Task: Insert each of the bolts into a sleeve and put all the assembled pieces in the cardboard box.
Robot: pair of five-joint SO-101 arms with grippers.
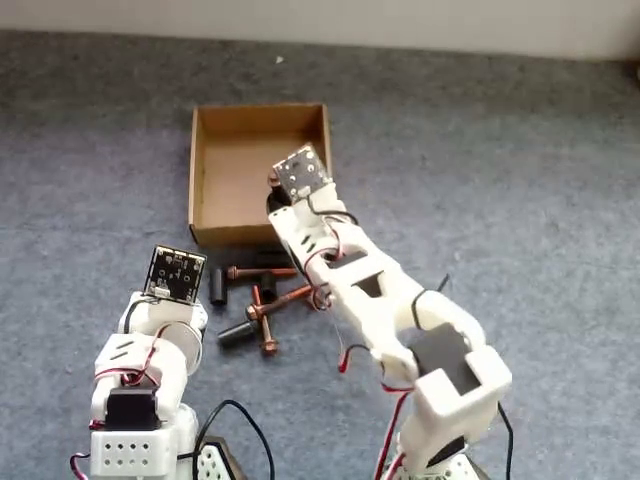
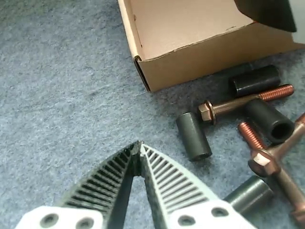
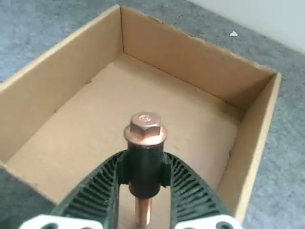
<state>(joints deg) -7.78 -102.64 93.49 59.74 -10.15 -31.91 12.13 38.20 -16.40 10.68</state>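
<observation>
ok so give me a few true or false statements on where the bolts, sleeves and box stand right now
1. The right gripper holds a black sleeve with a copper-coloured bolt seated in it. True.
2. The cardboard box already contains assembled pieces. False: its floor is bare, and the one assembled piece is in the gripper over it.
3. The left gripper is shut with nothing in it. True.
4. The loose sleeves lie inside the box. False: they lie on the grey carpet outside it, among the loose bolts.
</observation>
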